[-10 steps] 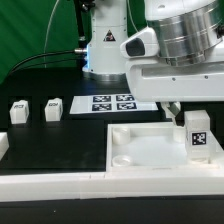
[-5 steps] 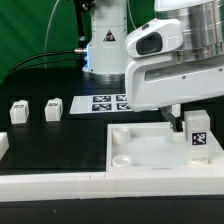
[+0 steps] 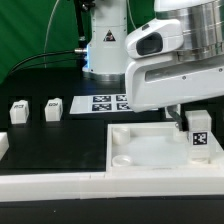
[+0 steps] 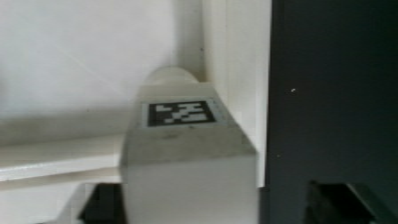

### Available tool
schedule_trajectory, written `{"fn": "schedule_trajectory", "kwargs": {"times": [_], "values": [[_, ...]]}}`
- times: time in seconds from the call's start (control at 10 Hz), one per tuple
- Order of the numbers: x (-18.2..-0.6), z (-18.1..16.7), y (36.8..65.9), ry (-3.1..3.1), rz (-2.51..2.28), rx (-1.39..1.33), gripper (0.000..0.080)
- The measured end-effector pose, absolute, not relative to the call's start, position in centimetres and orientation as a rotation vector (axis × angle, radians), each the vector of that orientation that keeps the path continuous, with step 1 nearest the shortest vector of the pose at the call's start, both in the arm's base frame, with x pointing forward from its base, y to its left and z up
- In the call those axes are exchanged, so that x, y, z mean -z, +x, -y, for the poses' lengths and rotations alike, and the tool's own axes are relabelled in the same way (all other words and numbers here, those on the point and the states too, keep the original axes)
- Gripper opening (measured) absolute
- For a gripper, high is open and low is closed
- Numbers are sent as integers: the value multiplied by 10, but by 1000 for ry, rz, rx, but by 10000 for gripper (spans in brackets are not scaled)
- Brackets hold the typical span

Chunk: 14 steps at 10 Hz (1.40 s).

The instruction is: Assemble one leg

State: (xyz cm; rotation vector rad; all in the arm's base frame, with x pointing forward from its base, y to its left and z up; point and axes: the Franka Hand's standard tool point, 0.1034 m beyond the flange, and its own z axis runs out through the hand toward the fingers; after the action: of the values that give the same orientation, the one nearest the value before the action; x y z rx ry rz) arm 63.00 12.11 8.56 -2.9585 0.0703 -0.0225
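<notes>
1. Locate the leg (image 3: 198, 134). In the exterior view it stands upright at the exterior view's right end of the white tray (image 3: 114, 150), with its marker tag facing the camera. The tray rests on the black counter (image 3: 60, 140).

2. Check the hand (image 3: 188, 122). It hangs from the arm (image 3: 165, 65) directly over that end of the tray. One dark finger (image 3: 176, 119) reaches down just beside the leg, on the exterior view's left of it. The other finger does not show in this view.

3. Confirm with the wrist view. The leg (image 4: 187, 160) fills the middle of the picture and lies between the two fingers (image 4: 102, 205), so the hand (image 4: 205, 203) straddles it. The white tray (image 4: 71, 80) lies to one side of the leg and the dark counter (image 4: 338, 90) to the other.

4. Note the state of the hand. The fingers are still set wide, starting to close around the leg. The pads do not press on the leg yet and only stand beside it. You cannot tell whether the foot of the leg sits in a tray socket, because the tray's near rim hides it.

5. Note the other parts. Two spare blocks (image 3: 17, 111) (image 3: 52, 108) stand side by side on the counter, well apart from the hand. The marker board (image 3: 112, 102) lies flat between them and the arm.
</notes>
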Motion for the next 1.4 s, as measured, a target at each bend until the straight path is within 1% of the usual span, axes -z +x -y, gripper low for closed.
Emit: {"fn": "schedule_trajectory", "kwargs": {"times": [0.1, 0.2, 0.5, 0.7, 1.2, 1.4], "values": [[-86, -121, 630, -2959, -71, 24, 386], [-86, -119, 630, -2960, -74, 24, 313], [-86, -118, 631, -2959, -83, 24, 313], [-86, -118, 631, -2953, -173, 18, 313], [-85, -107, 635, -2717, -1042, -37, 313], [-85, -107, 635, -2605, -1302, -67, 313]]}}
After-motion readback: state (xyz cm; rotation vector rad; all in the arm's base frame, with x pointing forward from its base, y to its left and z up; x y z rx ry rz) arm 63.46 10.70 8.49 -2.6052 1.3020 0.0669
